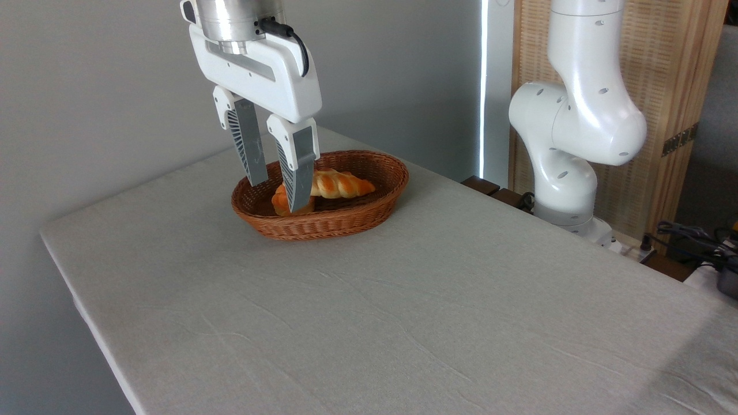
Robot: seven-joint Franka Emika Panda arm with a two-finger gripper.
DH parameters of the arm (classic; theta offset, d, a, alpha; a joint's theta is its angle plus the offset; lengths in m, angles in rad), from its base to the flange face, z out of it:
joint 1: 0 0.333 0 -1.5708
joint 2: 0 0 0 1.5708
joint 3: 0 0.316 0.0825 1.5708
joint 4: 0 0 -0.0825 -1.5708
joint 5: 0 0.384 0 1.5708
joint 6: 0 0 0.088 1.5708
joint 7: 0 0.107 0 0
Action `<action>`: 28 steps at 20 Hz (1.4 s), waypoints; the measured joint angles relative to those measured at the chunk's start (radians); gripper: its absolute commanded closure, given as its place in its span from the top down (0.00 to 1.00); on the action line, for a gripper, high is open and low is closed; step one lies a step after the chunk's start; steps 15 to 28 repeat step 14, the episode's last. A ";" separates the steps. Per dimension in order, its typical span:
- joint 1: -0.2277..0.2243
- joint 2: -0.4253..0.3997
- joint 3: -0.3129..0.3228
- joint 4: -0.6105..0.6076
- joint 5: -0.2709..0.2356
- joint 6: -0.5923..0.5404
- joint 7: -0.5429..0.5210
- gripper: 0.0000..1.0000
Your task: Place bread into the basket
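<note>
Already the bread (340, 184) lies within the basket (369, 216) rim (table edge well clear), the end effector (277, 193) open, empty.

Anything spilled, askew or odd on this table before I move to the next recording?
Nothing stands out. The bread lies inside the basket beside a small bun; the gripper hangs over it, jaws apart, holding nothing.

One basket (346, 222) – one braided loaf (340, 184), one small bun (281, 202) – one table (403, 323).
</note>
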 measured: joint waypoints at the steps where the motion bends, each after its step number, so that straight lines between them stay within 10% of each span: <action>1: -0.001 0.001 0.000 0.000 0.003 -0.001 0.000 1.00; 9: -0.002 0.006 -0.012 0.001 0.078 -0.015 0.001 1.00; 28: -0.005 0.006 -0.015 0.001 0.082 -0.017 0.001 1.00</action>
